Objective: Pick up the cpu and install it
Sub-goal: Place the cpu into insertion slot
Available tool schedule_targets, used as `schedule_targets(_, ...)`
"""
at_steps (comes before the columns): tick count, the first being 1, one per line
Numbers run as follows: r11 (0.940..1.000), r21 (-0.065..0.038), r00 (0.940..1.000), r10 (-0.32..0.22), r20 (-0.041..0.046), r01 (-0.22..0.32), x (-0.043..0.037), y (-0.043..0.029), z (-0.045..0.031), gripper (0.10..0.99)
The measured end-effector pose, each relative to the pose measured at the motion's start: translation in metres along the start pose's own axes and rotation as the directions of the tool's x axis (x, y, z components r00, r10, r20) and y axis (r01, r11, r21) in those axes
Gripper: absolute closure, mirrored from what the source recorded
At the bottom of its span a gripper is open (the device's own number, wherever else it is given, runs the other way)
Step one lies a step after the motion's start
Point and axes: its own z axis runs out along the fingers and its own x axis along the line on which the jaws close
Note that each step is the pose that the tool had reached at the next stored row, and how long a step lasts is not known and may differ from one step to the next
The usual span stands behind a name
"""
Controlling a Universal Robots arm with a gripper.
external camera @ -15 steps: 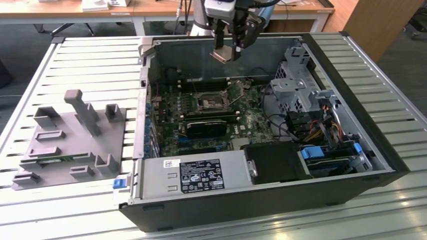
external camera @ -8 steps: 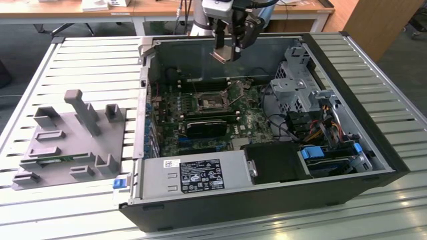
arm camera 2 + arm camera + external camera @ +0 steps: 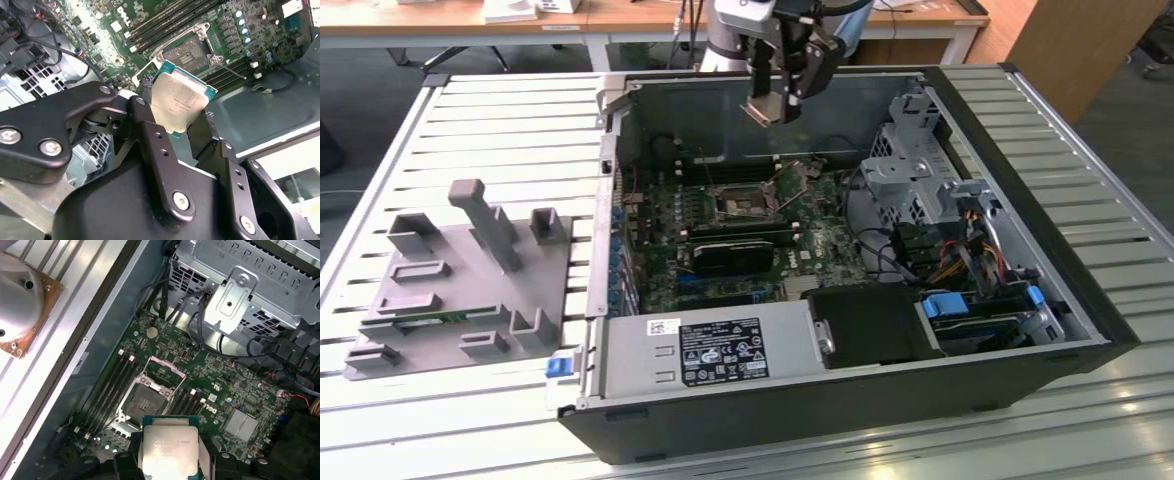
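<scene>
1. We see the hand [image 3: 774,106] clamped on two edges of the cpu [image 3: 180,100], holding it in the air above the open computer case [image 3: 854,395].
2. The open socket [image 3: 145,402] lies below, with a drive cage [image 3: 907,160] and cables [image 3: 927,250] beside it.
3. The case sits on a slatted metal table [image 3: 494,130], with wooden desks [image 3: 640,18] behind.

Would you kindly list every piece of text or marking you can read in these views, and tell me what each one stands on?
No line here can be quoted; print stands on three things.
cpu lid: faint engraved lines, too blurred to read in both wrist views.
power supply label: dense print and symbols, too small to read.
motherboard: a white brand mark, left unquoted, and silkscreen codes too small to read.
</scene>
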Motion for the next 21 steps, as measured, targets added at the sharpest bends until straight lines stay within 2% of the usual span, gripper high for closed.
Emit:
schedule_targets(9,0.9947,0.000,0.9947,0.103,0.0048,-0.103,0.0003,0.0001,0.0005,0.553)
schedule_targets(15,0.9868,0.000,0.9868,0.162,0.0070,-0.162,0.0003,0.0002,0.0008,0.553)
schedule_targets(21,0.9763,0.000,0.9762,0.217,0.0093,-0.217,0.0004,0.0002,0.0010,0.553)
